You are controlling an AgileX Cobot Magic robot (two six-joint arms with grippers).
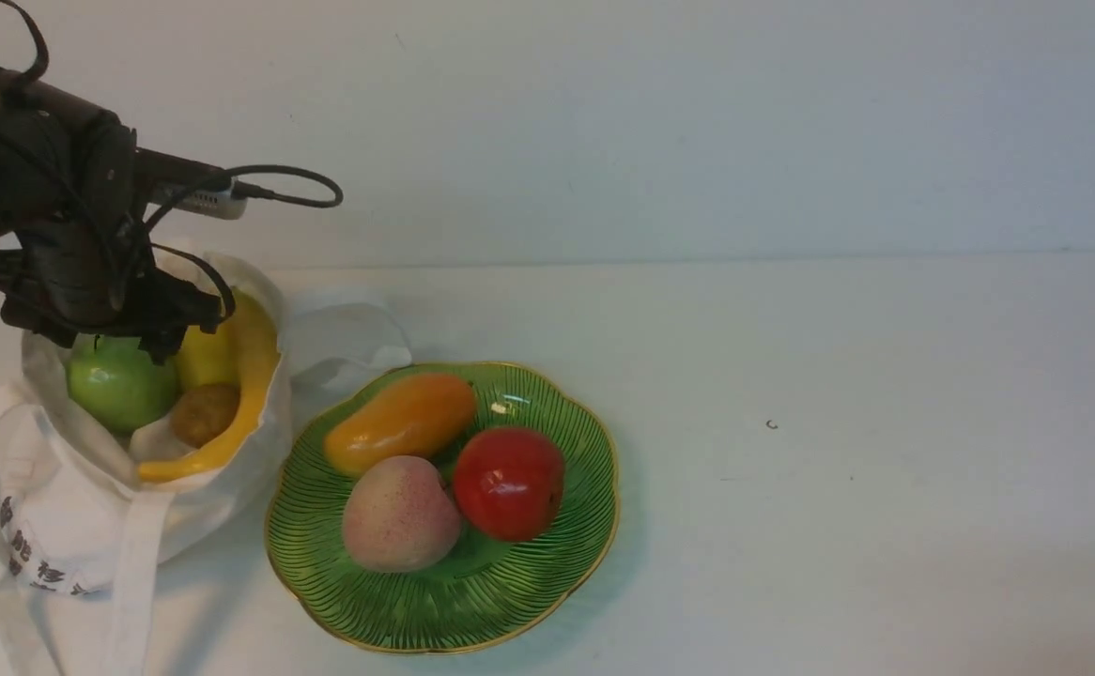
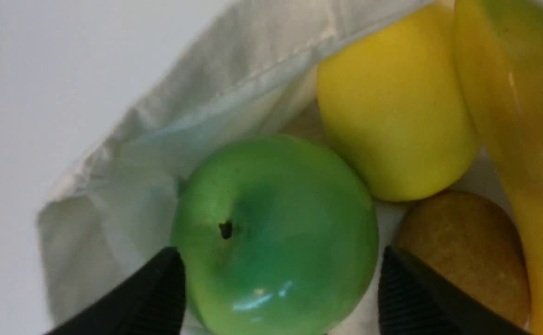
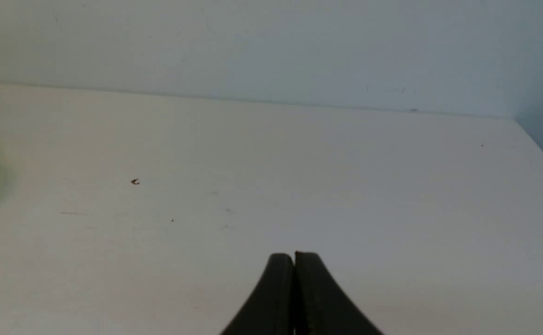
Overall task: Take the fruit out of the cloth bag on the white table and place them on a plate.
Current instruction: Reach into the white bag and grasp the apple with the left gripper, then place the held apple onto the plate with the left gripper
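The white cloth bag (image 1: pixel 87 507) lies at the table's front left, mouth open. Inside are a green apple (image 1: pixel 115 383), a yellow lemon (image 1: pixel 202 357), a long banana (image 1: pixel 252 385) and a brown kiwi (image 1: pixel 203 413). My left gripper (image 1: pixel 148 329) hangs over the bag mouth, open. In the left wrist view its jaws straddle the green apple (image 2: pixel 276 237), with the lemon (image 2: pixel 392 107), kiwi (image 2: pixel 467 251) and banana (image 2: pixel 527 139) beside it. The green plate (image 1: pixel 547 582) holds a mango, a peach and a red fruit. My right gripper (image 3: pixel 294 256) is shut and empty above bare table.
The white table (image 1: pixel 839 469) stretches to the right of the plate, with a tiny dark speck (image 1: pixel 771 424). A white wall stands behind. The bag's strap handles trail toward the front edge and behind the plate.
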